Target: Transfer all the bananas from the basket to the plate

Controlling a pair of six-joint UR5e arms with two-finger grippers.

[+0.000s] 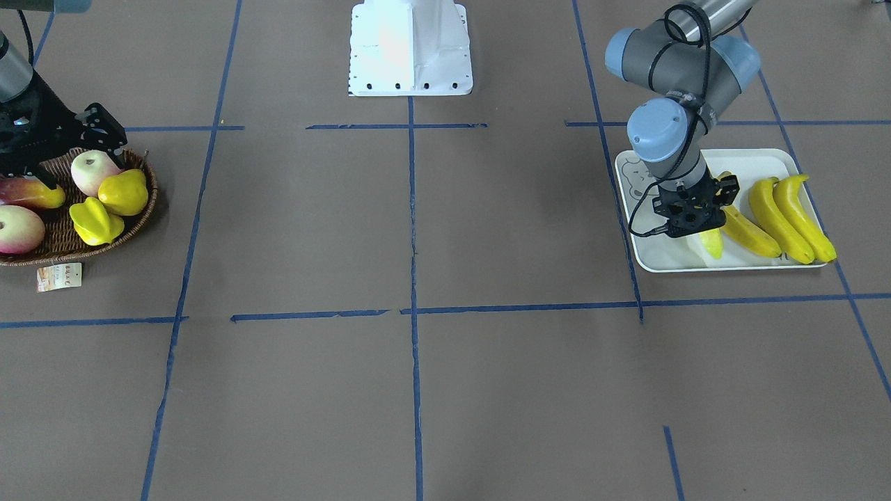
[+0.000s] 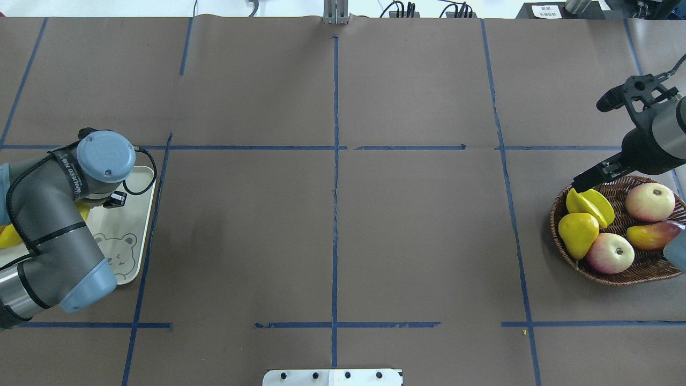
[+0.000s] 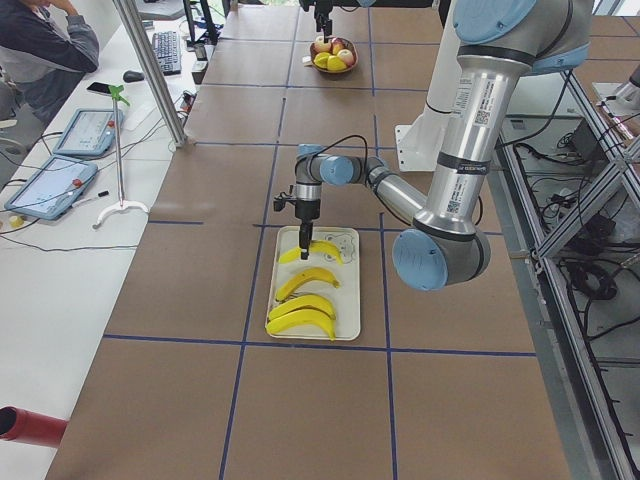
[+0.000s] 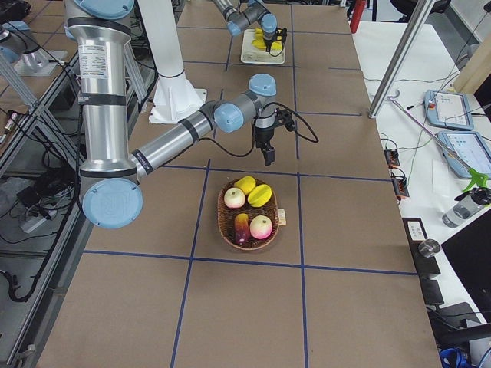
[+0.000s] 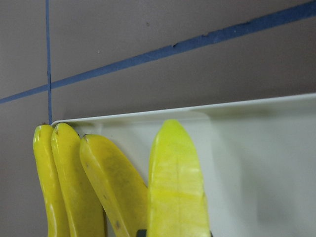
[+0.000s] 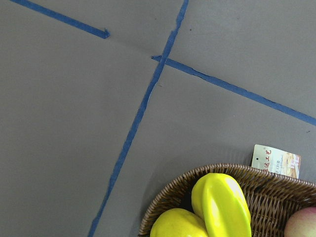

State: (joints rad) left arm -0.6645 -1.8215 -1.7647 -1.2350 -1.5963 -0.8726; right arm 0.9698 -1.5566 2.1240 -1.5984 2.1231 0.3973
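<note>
The plate (image 1: 738, 154) lies on the robot's left side of the table. Three bananas (image 1: 776, 221) lie side by side on it. My left gripper (image 1: 704, 233) points down over the plate and is shut on a fourth banana (image 5: 177, 187), whose pale tip (image 1: 711, 242) shows below the fingers, just above the plate. The basket (image 1: 143, 209) is on the other side and has no banana in it. My right gripper (image 2: 580, 185) hovers at the basket's rim; it looks open and holds nothing.
The basket (image 2: 616, 276) holds a starfruit (image 2: 589, 206), a yellow pear (image 2: 578, 233), two apples and a mango. Its paper tag (image 1: 59, 276) lies on the table. The robot base (image 1: 411, 49) stands mid-table. An operator sits beyond the table edge (image 3: 40, 50).
</note>
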